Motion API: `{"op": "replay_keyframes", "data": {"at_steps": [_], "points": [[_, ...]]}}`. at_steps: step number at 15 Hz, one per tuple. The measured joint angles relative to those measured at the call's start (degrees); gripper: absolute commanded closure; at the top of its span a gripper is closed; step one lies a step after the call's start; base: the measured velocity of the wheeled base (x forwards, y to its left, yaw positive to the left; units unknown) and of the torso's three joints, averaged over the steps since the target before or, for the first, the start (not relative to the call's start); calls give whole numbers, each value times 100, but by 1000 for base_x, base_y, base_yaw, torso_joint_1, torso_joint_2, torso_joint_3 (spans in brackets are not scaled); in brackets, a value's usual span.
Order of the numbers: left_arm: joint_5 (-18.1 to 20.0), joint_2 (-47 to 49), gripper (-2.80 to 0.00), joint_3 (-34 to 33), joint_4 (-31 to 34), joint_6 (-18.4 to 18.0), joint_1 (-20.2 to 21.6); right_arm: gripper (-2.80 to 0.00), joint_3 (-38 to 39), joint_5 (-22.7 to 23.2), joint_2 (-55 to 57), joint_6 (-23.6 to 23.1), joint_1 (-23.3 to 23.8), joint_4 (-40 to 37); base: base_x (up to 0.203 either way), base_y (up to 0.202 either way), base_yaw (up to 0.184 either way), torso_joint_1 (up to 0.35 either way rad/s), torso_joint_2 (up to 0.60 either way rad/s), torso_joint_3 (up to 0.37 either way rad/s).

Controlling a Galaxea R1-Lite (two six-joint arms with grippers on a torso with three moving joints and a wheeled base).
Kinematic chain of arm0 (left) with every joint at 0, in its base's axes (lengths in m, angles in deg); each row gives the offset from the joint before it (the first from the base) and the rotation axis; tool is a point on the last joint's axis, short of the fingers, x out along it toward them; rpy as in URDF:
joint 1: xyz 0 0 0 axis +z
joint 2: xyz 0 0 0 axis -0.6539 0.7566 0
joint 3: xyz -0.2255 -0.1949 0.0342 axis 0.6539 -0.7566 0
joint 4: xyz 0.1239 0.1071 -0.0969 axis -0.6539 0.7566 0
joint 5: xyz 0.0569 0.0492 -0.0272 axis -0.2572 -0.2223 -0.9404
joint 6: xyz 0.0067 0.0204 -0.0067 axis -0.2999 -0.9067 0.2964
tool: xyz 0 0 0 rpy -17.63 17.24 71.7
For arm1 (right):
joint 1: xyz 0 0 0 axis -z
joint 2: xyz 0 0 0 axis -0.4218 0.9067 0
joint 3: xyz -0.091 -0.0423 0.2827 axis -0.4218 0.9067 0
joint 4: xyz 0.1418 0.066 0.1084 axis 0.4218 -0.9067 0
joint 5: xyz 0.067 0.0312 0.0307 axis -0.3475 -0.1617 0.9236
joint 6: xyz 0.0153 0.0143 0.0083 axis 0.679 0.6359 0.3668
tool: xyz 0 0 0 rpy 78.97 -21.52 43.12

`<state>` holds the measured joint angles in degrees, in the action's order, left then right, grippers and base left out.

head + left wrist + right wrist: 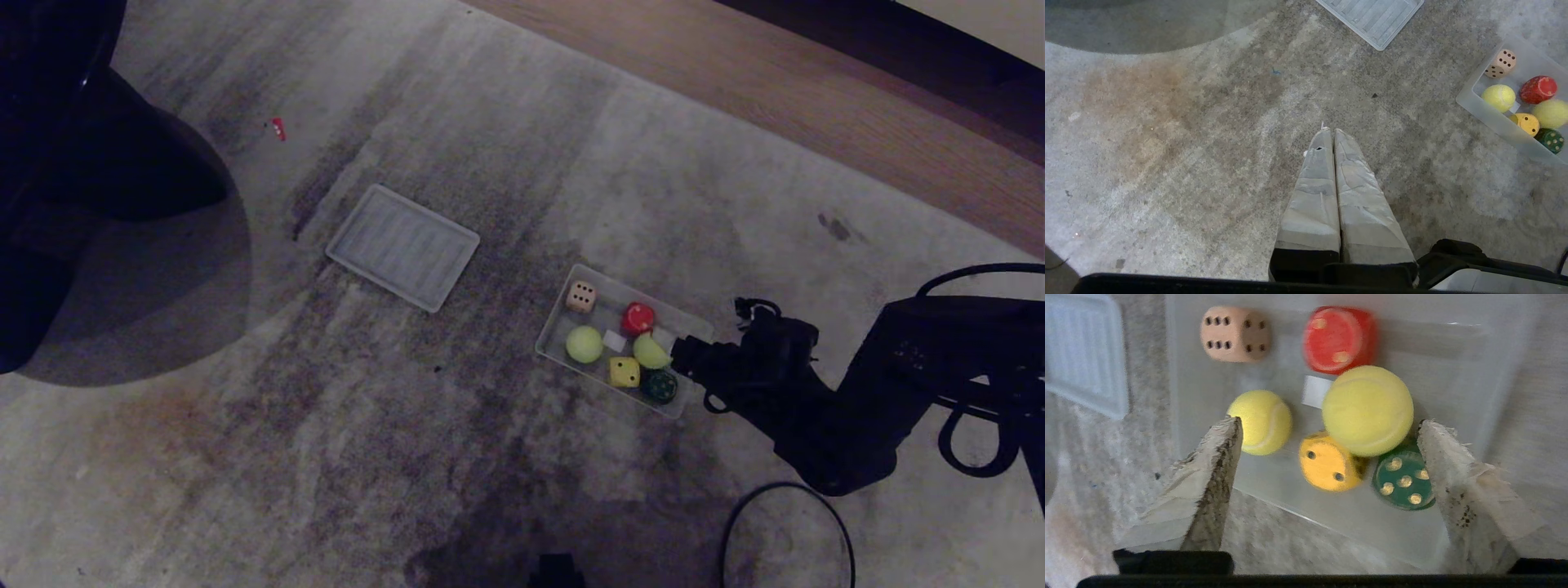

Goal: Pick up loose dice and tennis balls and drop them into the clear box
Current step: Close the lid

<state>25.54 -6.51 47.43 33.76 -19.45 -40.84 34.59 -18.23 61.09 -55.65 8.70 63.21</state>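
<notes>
Yellow-green tennis ball point(1367, 410) lies loose between open right jaws

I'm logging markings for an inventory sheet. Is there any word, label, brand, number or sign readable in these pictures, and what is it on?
No readable words, brands or numerals.
Beige die: dots only, six on one face, four on another.
Yellow die: two dots visible.
Dark green die: five pale dots.
Red die: pale dots, blurred.
White label on the clear box floor: blank as seen.
Small red scrap on the carpet: too small to read.
</notes>
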Motion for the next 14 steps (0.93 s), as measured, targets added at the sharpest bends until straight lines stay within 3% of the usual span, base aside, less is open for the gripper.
{"op": "replay_keyframes", "data": {"at_steps": [6,7,11,14], "points": [[-4,0,0,0,1,-2,0,-280,1534,11,-1515,44,-19,-200,0,0,0,0,0,0],[-4,0,0,0,0,-2,0,0,1866,16,-1857,69,-28,-211,0,0,0,0,0,0],[-1,0,0,0,0,0,0,0,2886,27,-3501,92,-39,-912,0,0,0,0,0,0],[-1,0,0,0,2,-2,0,0,3268,-11,-5127,-181,-39,-2399,0,0,0,0,0,0]]}}
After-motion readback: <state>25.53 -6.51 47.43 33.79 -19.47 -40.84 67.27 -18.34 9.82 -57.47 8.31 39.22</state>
